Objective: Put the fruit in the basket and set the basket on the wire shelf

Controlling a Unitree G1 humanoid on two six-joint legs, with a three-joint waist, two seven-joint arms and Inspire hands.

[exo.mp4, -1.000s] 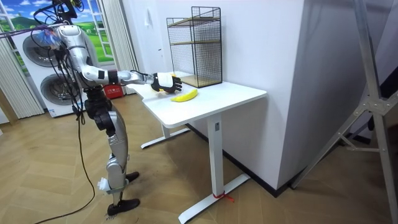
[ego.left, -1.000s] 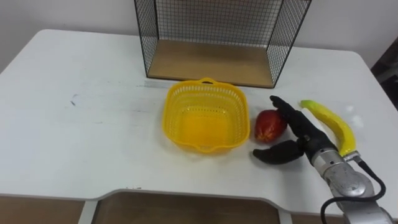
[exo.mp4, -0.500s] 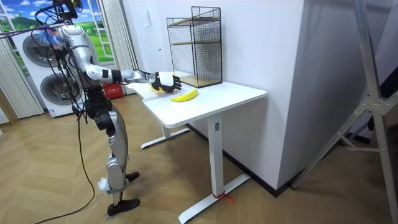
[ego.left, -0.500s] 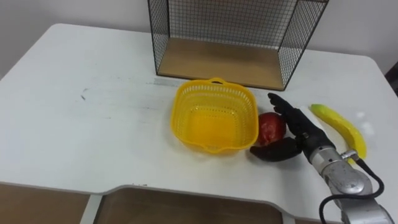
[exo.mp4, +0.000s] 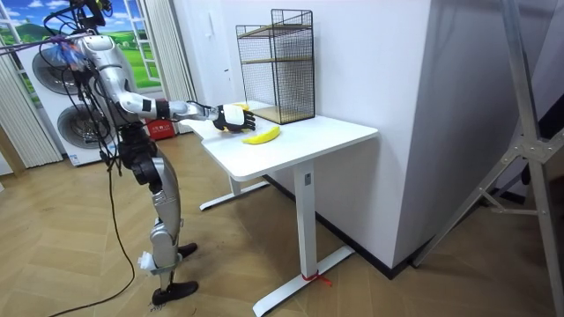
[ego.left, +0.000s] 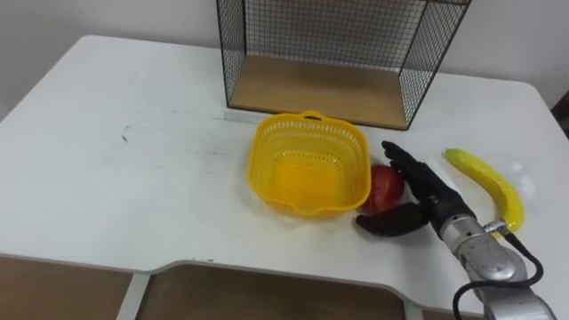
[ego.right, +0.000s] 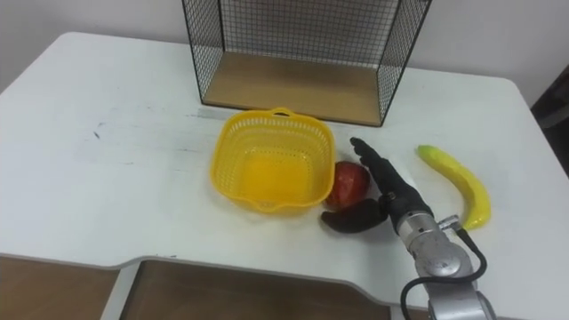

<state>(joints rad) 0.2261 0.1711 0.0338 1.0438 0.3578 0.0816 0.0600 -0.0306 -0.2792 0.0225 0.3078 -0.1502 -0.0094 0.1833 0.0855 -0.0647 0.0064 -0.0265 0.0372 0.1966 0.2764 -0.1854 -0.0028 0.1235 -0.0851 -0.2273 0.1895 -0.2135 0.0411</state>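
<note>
An empty yellow plastic basket (ego.left: 308, 163) (ego.right: 271, 158) sits mid-table in front of the black wire shelf (ego.left: 333, 46) (ego.right: 307, 44). A red fruit (ego.left: 383, 186) (ego.right: 349, 182) lies against the basket's right wall. My right hand (ego.left: 420, 197) (ego.right: 384, 194) is open around that fruit, straight fingers along its right side and the thumb under its near side. A yellow banana (ego.left: 485, 180) (ego.right: 455, 184) lies further right on the table. In the room view my right hand (exo.mp4: 231, 116) reaches over the table beside the banana (exo.mp4: 262, 135).
The white table (ego.left: 116, 178) has bare surface to the left of the basket, and its near edge has a curved cut-out. The shelf's wooden floor (ego.left: 316, 87) lies just behind the basket. I stand at the table's long front side.
My right hand has pushed the red fruit leftwards until it rests against the basket's side. The eye view itself has shifted a little.
</note>
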